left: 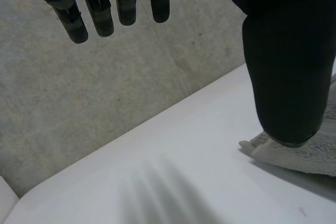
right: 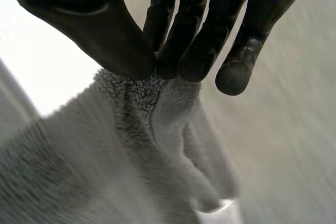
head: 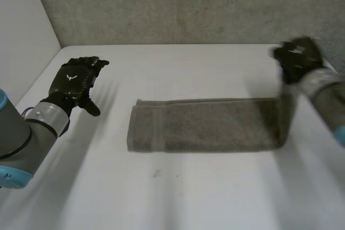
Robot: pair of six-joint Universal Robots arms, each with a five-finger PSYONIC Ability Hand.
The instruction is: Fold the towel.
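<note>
Right wrist view: right robot hand [right: 194, 30] pinching towel [right: 131, 145] end; left wrist view: left robot hand [left: 286, 61] wide, thumb partly hiding towel.

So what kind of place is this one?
Probably a lab test bench: a white table, a grey wall behind it, and a towel pinched at one end by the right robot hand.

Robot body: grey + black w/ lt-blue trim.
L hand [head: 75, 82]: matte black, small white mark on back, thick thumb, segmented fingers [left: 73, 24] w/ blunt round tips; silver-grey cuff [head: 46, 116] at wrist. L arm [head: 16, 136]: grey tube, lt-blue caps. R hand [head: 297, 57]: same black. R arm [head: 323, 95]: grey, lt-blue cap at near end.
</note>
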